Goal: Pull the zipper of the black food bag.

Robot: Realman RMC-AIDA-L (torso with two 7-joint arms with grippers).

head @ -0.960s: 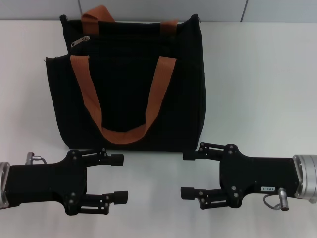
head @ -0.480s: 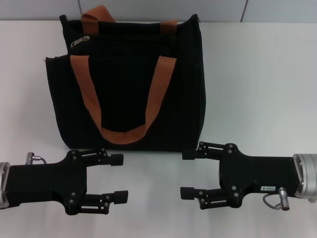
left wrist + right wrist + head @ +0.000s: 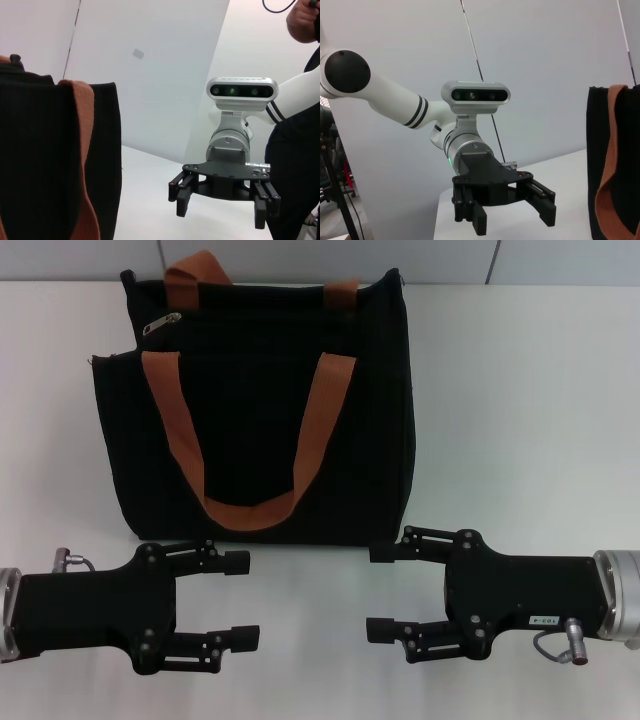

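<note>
The black food bag stands on the white table at the back, with two orange-brown strap handles on top of it. Its small silver zipper pull sits at the bag's upper left, near the top edge. My left gripper is open and empty, in front of the bag's lower left corner. My right gripper is open and empty, in front of the bag's lower right corner. The two grippers face each other. The bag also shows in the left wrist view and the right wrist view.
The white table stretches to the right of the bag and between the grippers. A wall rises behind the table. A person's arm and dark clothing show at the edge of the left wrist view.
The right gripper has shifted very slightly to the right. The left gripper and the bag have not moved.
</note>
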